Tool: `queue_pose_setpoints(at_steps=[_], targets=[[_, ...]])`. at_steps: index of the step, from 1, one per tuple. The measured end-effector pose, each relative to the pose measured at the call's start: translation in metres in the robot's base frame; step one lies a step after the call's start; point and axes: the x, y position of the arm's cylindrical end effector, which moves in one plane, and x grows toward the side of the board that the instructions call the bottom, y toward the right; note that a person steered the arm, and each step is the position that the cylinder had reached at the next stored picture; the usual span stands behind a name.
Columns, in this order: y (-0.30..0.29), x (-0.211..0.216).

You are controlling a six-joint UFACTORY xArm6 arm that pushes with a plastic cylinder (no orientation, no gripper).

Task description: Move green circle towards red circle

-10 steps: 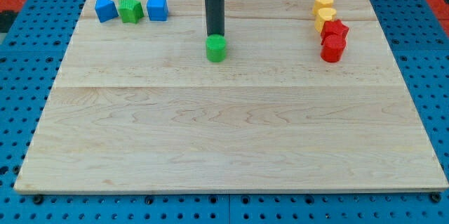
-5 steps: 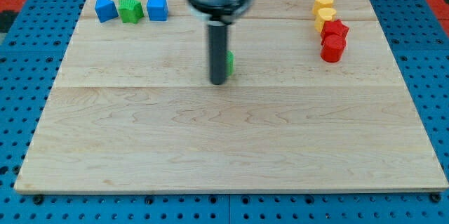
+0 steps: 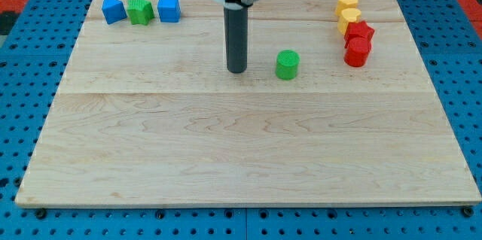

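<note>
The green circle (image 3: 287,65) is a small green cylinder standing on the wooden board (image 3: 241,142), a little right of centre in the upper half. The red circle (image 3: 356,52) is a red cylinder near the view's right, at the bottom of a column of blocks. My tip (image 3: 236,70) is the lower end of the dark rod, to the left of the green circle with a gap between them. The green circle lies between my tip and the red circle.
Above the red circle sit a red star-like block (image 3: 360,31) and two yellow blocks (image 3: 347,1) (image 3: 349,17). At the top left stand a blue block (image 3: 113,9), a green star-like block (image 3: 139,10) and a blue cube (image 3: 169,8).
The rod moved level past the green circle's left side and the green circle slid right, towards the red circle. My tip now stands apart from it.
</note>
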Motion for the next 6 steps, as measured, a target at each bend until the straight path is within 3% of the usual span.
queue_pose_setpoints(at_steps=[3,6], targets=[[0.13,0.027],[0.172,0.039]])
